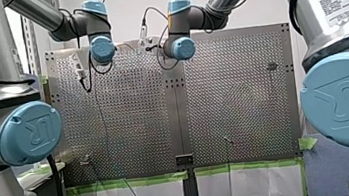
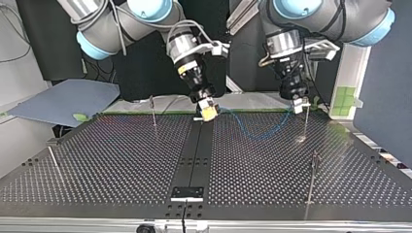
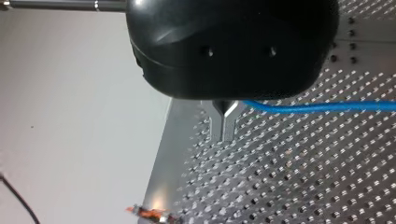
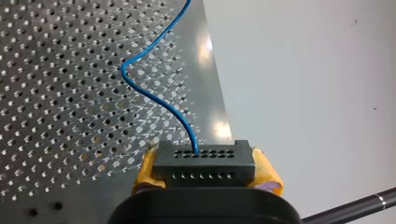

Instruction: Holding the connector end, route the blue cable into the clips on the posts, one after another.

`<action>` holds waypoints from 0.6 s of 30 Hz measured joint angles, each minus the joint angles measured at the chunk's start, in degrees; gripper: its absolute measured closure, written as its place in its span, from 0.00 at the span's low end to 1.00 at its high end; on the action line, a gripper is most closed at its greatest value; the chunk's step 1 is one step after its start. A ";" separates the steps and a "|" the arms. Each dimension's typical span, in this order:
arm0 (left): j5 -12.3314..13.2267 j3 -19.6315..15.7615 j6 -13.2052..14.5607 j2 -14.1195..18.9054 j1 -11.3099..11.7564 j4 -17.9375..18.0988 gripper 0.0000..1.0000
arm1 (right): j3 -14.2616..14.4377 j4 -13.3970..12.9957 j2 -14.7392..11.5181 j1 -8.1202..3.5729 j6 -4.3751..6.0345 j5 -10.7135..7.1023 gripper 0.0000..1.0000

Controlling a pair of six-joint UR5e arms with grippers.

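Top view, upper centre: my right gripper [image 2: 208,111] is clenched on the black connector [image 4: 203,163]. The right wrist view shows the block wedged between both yellow pads [image 4: 144,171], with two rows of holes facing out. The blue cable [image 3: 317,108] leaves the upper row and snakes away ahead of the fingers over the perforated table [image 2: 121,160]. In the top view the cable sags in a shallow loop across the upper middle of the frame and rises toward my left gripper [image 2: 297,103] at upper right, just beside a thin post [image 2: 306,124]. Left wrist view: the black body hides most of it, but the metal fingers [image 3: 225,123] look pinched together with the cable running out sideways from their base, so probably grasping the cable. Other posts stand well apart: one at upper left [image 2: 153,110], one at lower right [image 2: 313,177] and one at the far left edge [image 2: 52,158]. None of these three touches the cable
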 joint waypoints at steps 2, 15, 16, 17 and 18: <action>0.90 0.66 0.10 0.04 0.91 -0.88 1.00 | -0.85 0.61 0.26 -0.01 0.15 -0.03 1.00; 7.74 3.34 0.99 -0.11 7.75 -2.40 1.00 | -7.99 6.11 4.54 0.95 -0.14 -0.07 1.00; 8.23 3.55 0.99 -0.11 8.25 -2.41 1.00 | -8.25 6.17 4.58 0.97 -0.12 -0.08 1.00; 8.85 3.84 0.99 -0.08 8.88 -2.46 1.00 | -8.52 6.28 4.68 1.01 -0.10 -0.11 1.00; 9.31 4.04 0.97 -0.07 9.36 -2.52 1.00 | -8.94 6.55 4.95 1.06 -0.06 -0.15 1.00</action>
